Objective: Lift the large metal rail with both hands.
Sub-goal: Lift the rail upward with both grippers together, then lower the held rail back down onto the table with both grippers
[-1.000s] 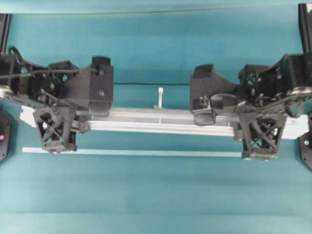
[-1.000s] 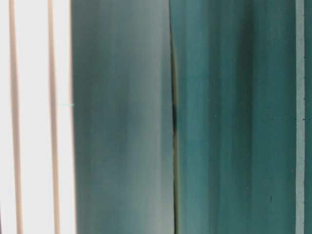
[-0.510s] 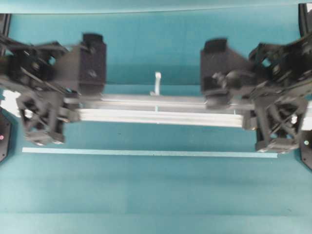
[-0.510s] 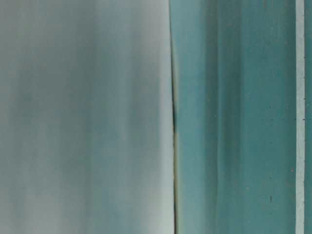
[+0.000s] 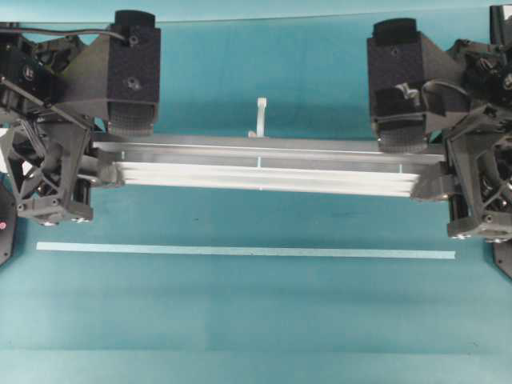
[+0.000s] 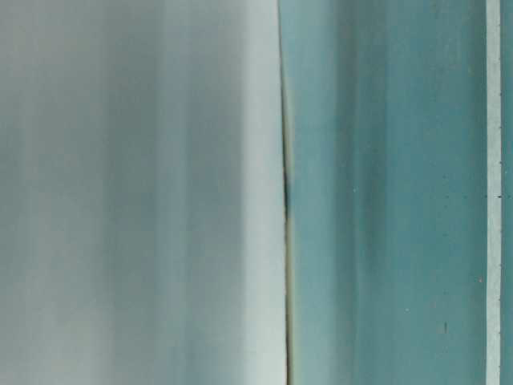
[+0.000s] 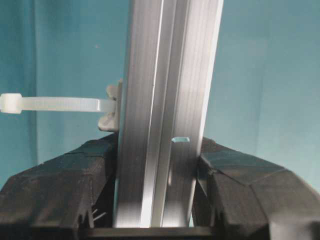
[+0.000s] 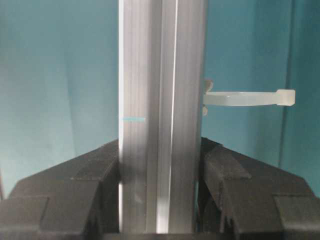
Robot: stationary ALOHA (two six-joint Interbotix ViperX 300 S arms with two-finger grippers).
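A teal tabletop [image 5: 256,320] lay under both arms, with the rail held between them.

The left gripper [image 5: 94,166] was clamped on one end of the large metal rail [image 5: 264,170], its fingers [image 7: 55,190] pressed against both grooved sides. From there the rail ran across to the right gripper [image 5: 436,180], closed on the far end in the same way, fingers [image 8: 70,195] flush to the metal. A white cable tie [image 5: 259,118] stuck out from the rail's far edge about midway between the grippers. A thin pale strip [image 5: 244,251] lay on the table on the near side of both grippers. The rail looked stiff and fairly smooth, likely slippery, so firm, matched end grips seemed wise.
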